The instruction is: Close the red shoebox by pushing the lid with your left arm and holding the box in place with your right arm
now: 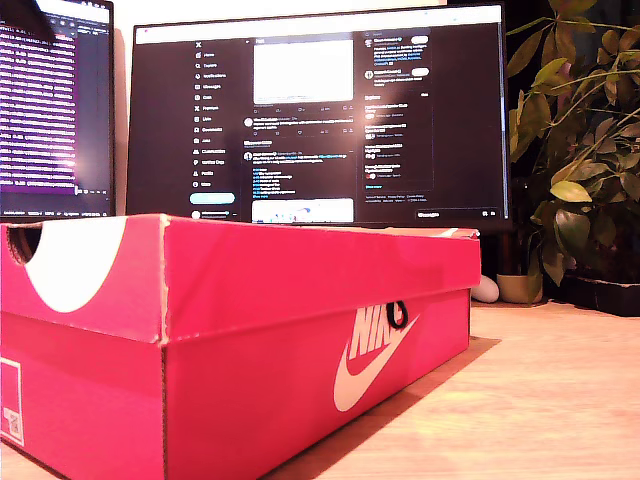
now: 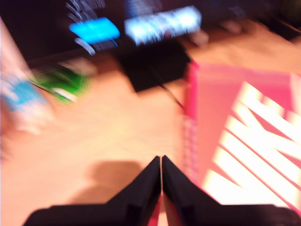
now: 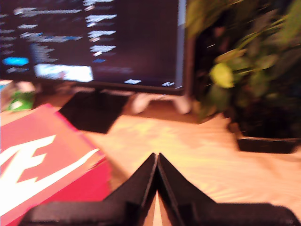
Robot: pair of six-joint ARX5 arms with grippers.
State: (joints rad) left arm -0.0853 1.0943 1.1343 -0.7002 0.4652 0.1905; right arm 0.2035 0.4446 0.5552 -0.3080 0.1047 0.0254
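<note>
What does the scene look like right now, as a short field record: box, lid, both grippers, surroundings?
box: red shoebox on the wooden table
lid: lid down on the box, looks closed
first gripper: my first gripper shut, empty, above the table beside the box
second gripper: my second gripper shut, empty, off the box over bare table
contact: neither gripper touches the box
behind: monitor, potted plant at the exterior view's right
image quality: both wrist views blurred

A pale wooden desktop (image 1: 560, 400) carries a wide dark-screened monitor (image 1: 320, 115), a second screen of purple-white text (image 1: 55, 110) and a leafy green potted plant (image 1: 580, 150).
</note>
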